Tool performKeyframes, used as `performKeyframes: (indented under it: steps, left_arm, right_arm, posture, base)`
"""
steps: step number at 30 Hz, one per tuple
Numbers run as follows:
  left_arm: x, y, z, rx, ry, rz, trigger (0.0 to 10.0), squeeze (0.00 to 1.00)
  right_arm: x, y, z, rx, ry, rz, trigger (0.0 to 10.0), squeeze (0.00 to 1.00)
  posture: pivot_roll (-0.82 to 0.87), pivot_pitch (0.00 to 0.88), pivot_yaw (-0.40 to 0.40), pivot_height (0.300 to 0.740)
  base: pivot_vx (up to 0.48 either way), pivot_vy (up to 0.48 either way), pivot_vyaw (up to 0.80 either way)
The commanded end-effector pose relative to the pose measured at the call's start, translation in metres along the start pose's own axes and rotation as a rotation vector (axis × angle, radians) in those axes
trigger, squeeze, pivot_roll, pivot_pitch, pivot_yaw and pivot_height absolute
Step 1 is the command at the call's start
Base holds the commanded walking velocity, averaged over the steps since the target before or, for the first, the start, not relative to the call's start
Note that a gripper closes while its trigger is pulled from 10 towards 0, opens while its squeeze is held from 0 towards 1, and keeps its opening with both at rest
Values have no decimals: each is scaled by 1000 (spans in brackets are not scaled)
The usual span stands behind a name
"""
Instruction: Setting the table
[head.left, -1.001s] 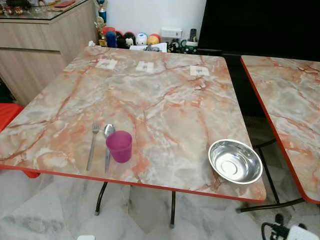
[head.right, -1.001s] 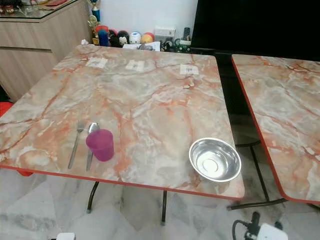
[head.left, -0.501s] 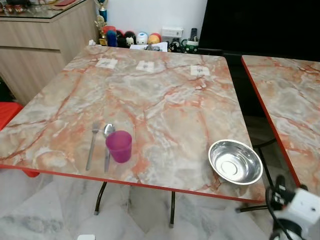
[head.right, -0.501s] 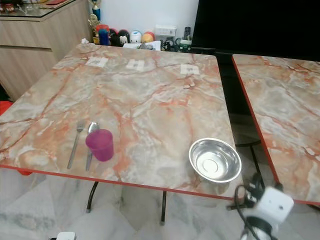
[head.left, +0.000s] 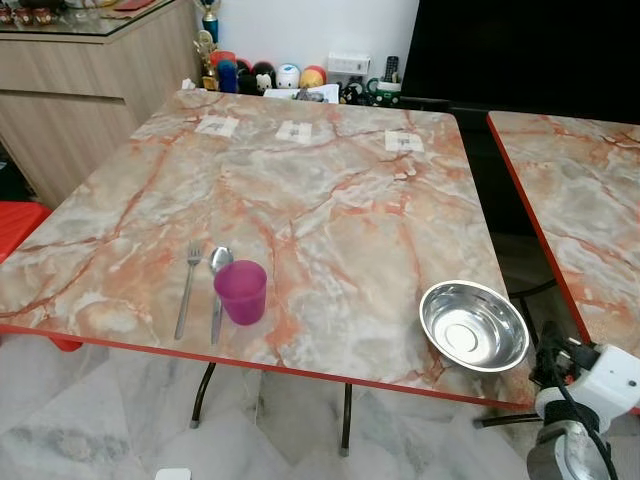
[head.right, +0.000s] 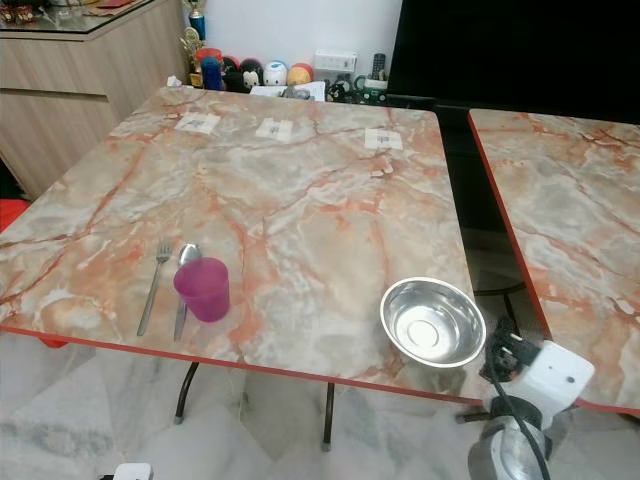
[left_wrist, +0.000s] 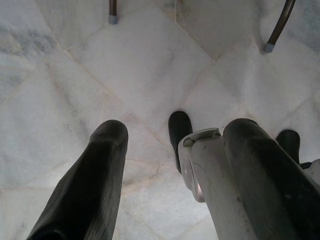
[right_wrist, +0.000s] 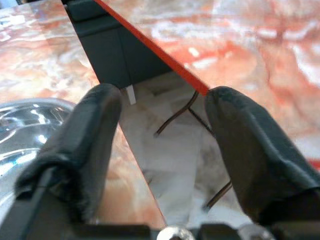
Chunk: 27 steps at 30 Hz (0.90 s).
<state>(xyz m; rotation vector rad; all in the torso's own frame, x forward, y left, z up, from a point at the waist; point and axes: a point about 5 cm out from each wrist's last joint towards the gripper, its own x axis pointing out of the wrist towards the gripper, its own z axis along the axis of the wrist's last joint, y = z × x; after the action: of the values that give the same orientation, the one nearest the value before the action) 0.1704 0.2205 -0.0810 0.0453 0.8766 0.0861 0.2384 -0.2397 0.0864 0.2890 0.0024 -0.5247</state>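
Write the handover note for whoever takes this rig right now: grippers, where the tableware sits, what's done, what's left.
Right gripper: open, empty, at the table's near right corner beside the steel bowl.
Left gripper: open, empty, hanging over the floor.
Table: fork, spoon and purple cup grouped at the near left edge; bowl alone at the near right.
Done: nothing held yet.
Left: probably take the bowl and set it by the cutlery.

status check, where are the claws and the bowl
Right claw open, raised beside table corner near bowl. Left claw open, hanging over floor. Bowl, cup, fork, spoon untouched. Nothing blocking.
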Motion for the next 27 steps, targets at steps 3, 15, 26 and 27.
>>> performKeyframes:
  steps: [3, 15, 26, 27]
  left_arm:
    - [-2, 0, -9, 10, 28, -1, 10000, 0]
    - [-2, 1, -7, 10, 22, 3, 10000, 0]
    - [-2, 0, -7, 13, 24, 2, 10000, 0]
    - [-2, 0, -7, 13, 24, 2, 10000, 0]
  right_arm:
    - [1, 5, -3, 113, 57, 40, 10000, 0]
    - [6, 21, -6, 146, 117, 115, 10000, 0]
    - [7, 20, -11, 166, 176, 130, 10000, 0]
    - [7, 20, -11, 166, 176, 130, 10000, 0]
  posture:
    - [-11, 90, -47, 740]
    - [-6, 91, -47, 740]
    - [-7, 92, -48, 740]
    - [-7, 92, -48, 740]
  base:
    - [0, 0, 0]
    - [0, 0, 0]
    - [0, 0, 0]
    - [0, 0, 0]
